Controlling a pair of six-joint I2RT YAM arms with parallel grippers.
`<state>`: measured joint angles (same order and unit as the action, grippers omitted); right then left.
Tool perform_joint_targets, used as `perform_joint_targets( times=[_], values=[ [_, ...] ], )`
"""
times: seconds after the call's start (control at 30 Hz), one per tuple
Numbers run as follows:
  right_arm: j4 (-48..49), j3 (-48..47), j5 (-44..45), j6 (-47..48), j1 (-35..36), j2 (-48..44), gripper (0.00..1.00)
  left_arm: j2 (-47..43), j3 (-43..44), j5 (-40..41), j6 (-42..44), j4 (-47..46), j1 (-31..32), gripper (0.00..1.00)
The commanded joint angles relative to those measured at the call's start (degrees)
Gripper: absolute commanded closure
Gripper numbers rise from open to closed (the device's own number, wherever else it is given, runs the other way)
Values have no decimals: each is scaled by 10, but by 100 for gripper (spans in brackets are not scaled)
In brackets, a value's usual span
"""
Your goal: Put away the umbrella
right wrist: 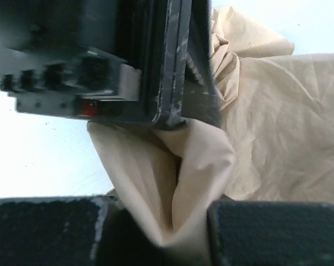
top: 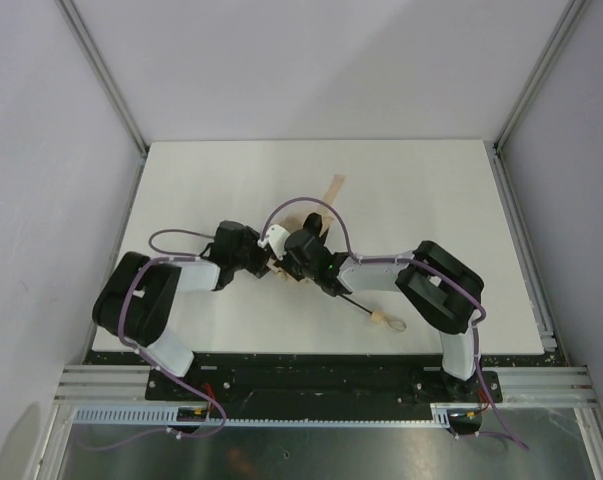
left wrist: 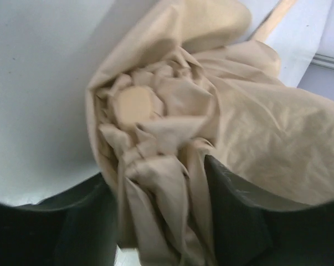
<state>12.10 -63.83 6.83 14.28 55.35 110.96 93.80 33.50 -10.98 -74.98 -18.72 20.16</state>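
Here, the left gripper (left wrist: 155,227) opens around the umbrella (left wrist: 255,138) canopy and the right gripper clenches it from the opposite side, probably to bunch fabric around its shaft.

left pincer (top: 271,262) and right pincer (top: 299,262) crowd the umbrella (top: 314,218) midway; the table (top: 431,190) beyond lies open.

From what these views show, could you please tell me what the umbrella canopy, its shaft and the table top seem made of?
The umbrella canopy looks like matte tan cloth, perhaps nylon: it creases and bunches in soft folds. The shaft is a thin black rod, likely metal; too small to confirm. The table top looks like smooth matte white board.
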Motion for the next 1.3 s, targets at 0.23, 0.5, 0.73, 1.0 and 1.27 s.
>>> perform_joint_targets(
  times=[0.23, 0.5, 0.73, 1.0, 1.27],
  values=[
    [-109, 13, -173, -81, -29, 84, 100, -106, 1, -101, 103, 41, -91, 2],
    [-170, -38, -258, -132, -66, 125, 100, -222, -80, -150, 106, 41, -139, 1],
    [-211, -67, -335, -212, -96, 169, 100, -293, -136, -166, 99, 42, -150, 1],
    [-227, -92, -380, -243, -106, 190, 100, -234, -124, -118, 53, 28, -125, 1],
    [-233, -100, -391, -239, -119, 195, 100, -182, -106, -4, -2, -23, -75, 1]
  ],
)
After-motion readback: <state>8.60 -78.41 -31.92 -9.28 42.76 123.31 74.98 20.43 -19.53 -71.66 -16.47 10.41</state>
